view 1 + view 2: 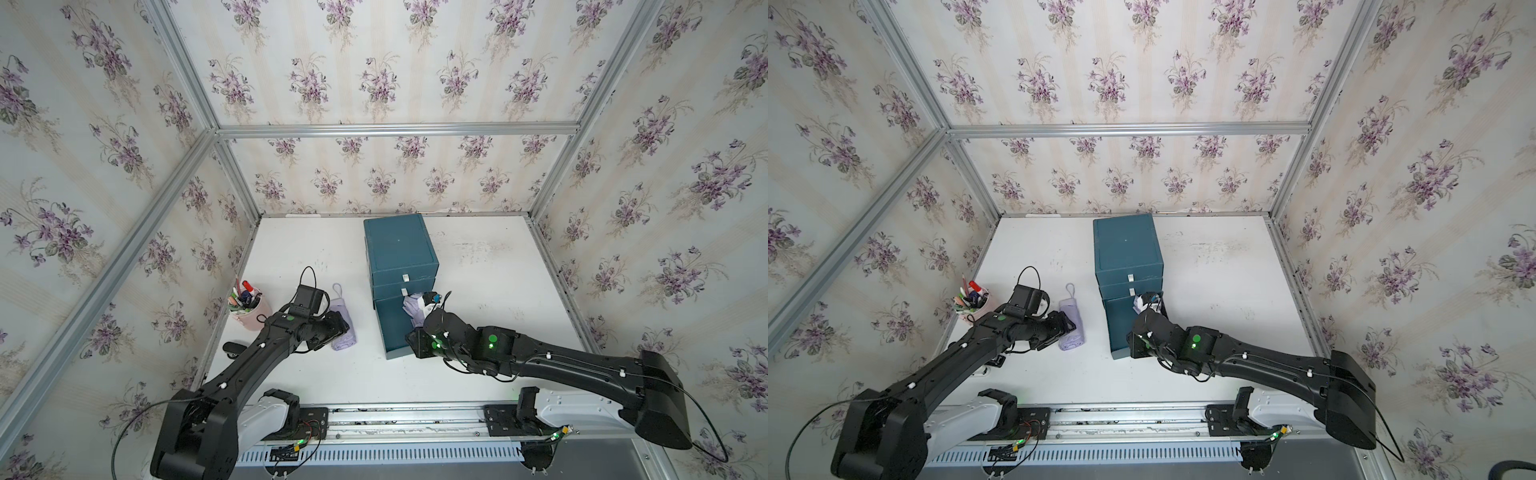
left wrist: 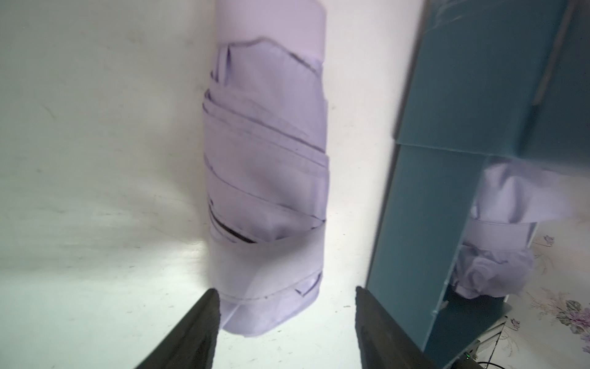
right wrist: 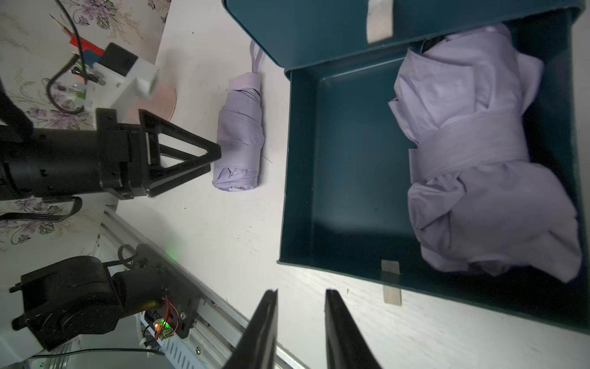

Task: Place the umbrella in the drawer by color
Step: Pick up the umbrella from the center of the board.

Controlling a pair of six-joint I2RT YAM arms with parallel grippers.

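A folded lilac umbrella point(image 1: 344, 328) point(image 1: 1071, 328) lies on the white table, left of the teal drawer cabinet point(image 1: 399, 249) point(image 1: 1127, 249). My left gripper point(image 2: 287, 297) point(image 3: 214, 158) is open at the umbrella's point(image 2: 265, 159) near end, which sits between the fingers close to one of them. The bottom drawer point(image 3: 300, 159) point(image 1: 392, 328) is pulled out. A second lilac umbrella point(image 3: 479, 159) point(image 2: 498, 223), loosely wrapped, lies inside it against one side. My right gripper point(image 3: 301, 292) hovers over the table just in front of the drawer, its fingers a narrow gap apart with nothing between them.
A pink cup of pens point(image 1: 251, 309) point(image 1: 973, 303) stands by the left wall behind my left arm. The two upper drawers of the cabinet are shut. Aluminium frame posts and flowered walls enclose the table on three sides.
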